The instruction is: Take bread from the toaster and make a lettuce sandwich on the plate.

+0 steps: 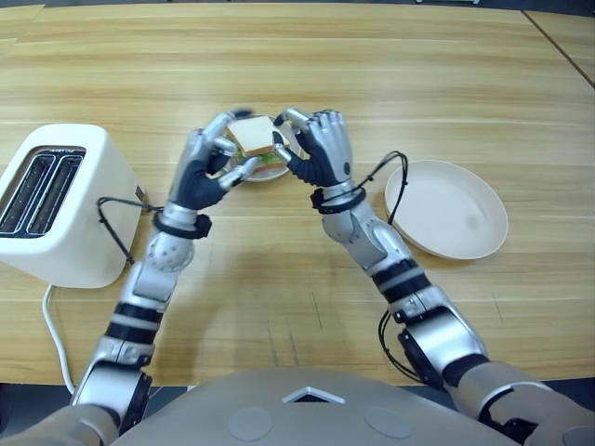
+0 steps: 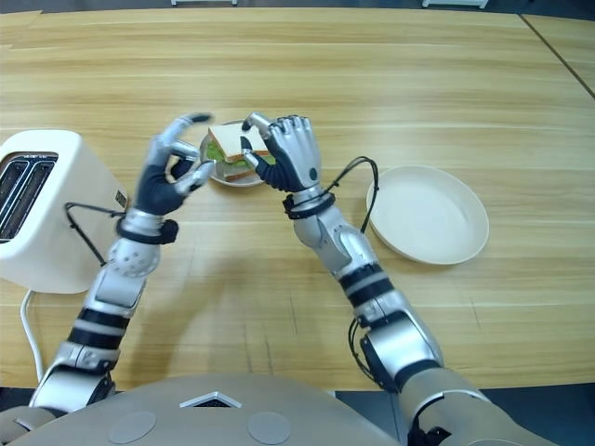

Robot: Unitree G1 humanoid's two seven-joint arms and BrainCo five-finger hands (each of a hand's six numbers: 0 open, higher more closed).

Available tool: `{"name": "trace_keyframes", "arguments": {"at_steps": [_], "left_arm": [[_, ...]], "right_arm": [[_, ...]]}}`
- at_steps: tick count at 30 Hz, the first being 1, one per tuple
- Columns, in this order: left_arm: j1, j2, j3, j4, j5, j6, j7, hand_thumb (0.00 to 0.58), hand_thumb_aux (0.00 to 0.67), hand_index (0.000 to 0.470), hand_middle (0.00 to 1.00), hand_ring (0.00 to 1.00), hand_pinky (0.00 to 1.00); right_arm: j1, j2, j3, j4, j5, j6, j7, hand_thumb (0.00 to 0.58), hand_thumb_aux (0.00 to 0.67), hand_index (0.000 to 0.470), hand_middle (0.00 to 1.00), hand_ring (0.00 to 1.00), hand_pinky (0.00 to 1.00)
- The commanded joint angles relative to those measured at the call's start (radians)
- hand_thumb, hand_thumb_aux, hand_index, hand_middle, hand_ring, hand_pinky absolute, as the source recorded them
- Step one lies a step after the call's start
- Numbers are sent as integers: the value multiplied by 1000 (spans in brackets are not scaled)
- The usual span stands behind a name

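Bread slice (image 1: pixel 251 137) sits tilted on lettuce (image 2: pixel 238 164) on small plate (image 2: pixel 226 178), mid-table, 12 o'clock from the robot. Right hand (image 1: pixel 323 149) is at the slice's 3 o'clock side and has released it, moving away above it, holding nothing. Left hand (image 2: pixel 165 177) is at 9 o'clock of the small plate, released, fingers loosely spread, holding nothing. In the left eye view its fingertips overlap the bread corner and look like contact. The right eye view shows a gap between them and the slice, plus more lettuce and plate rim. White toaster (image 1: pixel 60 209) is at 9 o'clock, well apart from the small plate, slots up. Larger cream plate (image 1: pixel 451 212) is at 3 o'clock, near the right forearm, on the wooden table (image 1: pixel 418 74).
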Motion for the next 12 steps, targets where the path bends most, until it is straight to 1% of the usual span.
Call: {"name": "trace_keyframes", "arguments": {"at_steps": [1,2,3,4,7,12], "left_arm": [[113,-12,92,-177,-178,46,-27,0,0,0,863,863,863],[123,-23,106,-181,-194,68,-28,0,0,0,600,600,600],[130,-29,115,-184,-204,81,-34,0,0,0,31,31,31],[134,-33,123,-182,-201,83,-41,0,0,0,0,0,0],[137,-48,136,-160,-198,95,-56,0,0,0,0,0,0],[136,-79,151,-143,-163,115,-62,0,0,0,0,0,0]], "right_arm": [[122,33,-69,-180,268,-15,152,0,0,0,0,0,0],[147,44,-69,-189,297,-22,173,0,0,0,0,0,0],[170,55,-72,-201,323,-32,190,0,0,0,0,0,0],[190,67,-80,-214,331,-41,194,0,0,0,0,0,0],[220,101,-99,-239,338,-48,212,0,0,0,0,0,0],[234,135,-114,-249,319,-65,243,0,0,0,0,0,0]]}}
